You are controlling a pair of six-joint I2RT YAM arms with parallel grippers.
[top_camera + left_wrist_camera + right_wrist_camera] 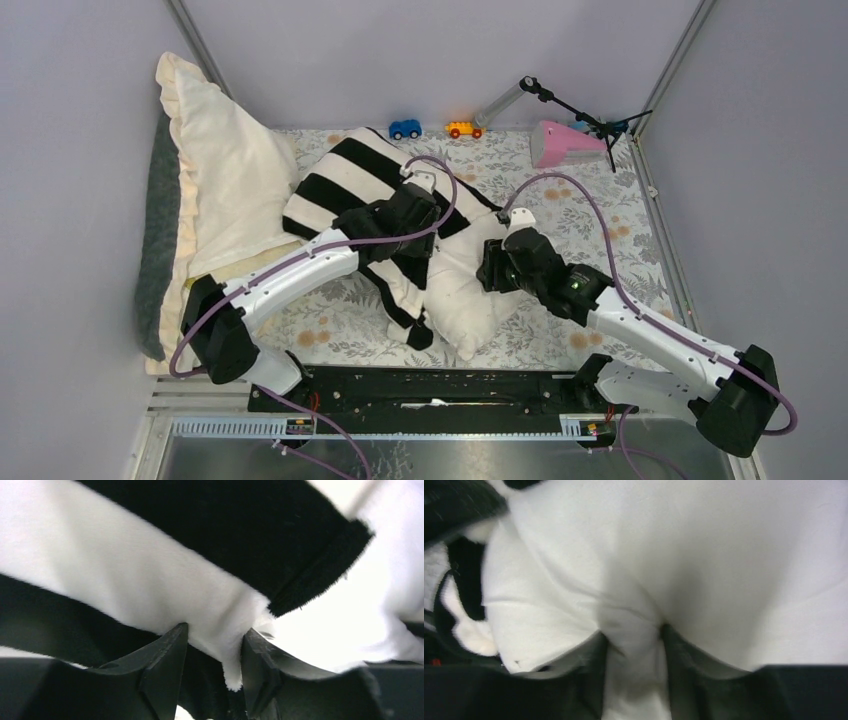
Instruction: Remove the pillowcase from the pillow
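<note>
Pillowcase (345,185) is sitting over the far-left end of the pillow (465,290) on the desk (600,220), near end poking out bare. What's going wrong for you here?

— Your left pincer (215,632) is pinching just a thin striped fold; pulling hard, it's probably slipping free. Your right pincer (633,632) is clamping bare pillow cloth. Both arms are reaching inward, wrists angling down.

From the top, looks down from high behind the near edge over the whole table (600,215). From the left wrist, faces the pillowcase (150,595) very close; from the right, the pillow (704,565), pillowcase shared at upper left
</note>
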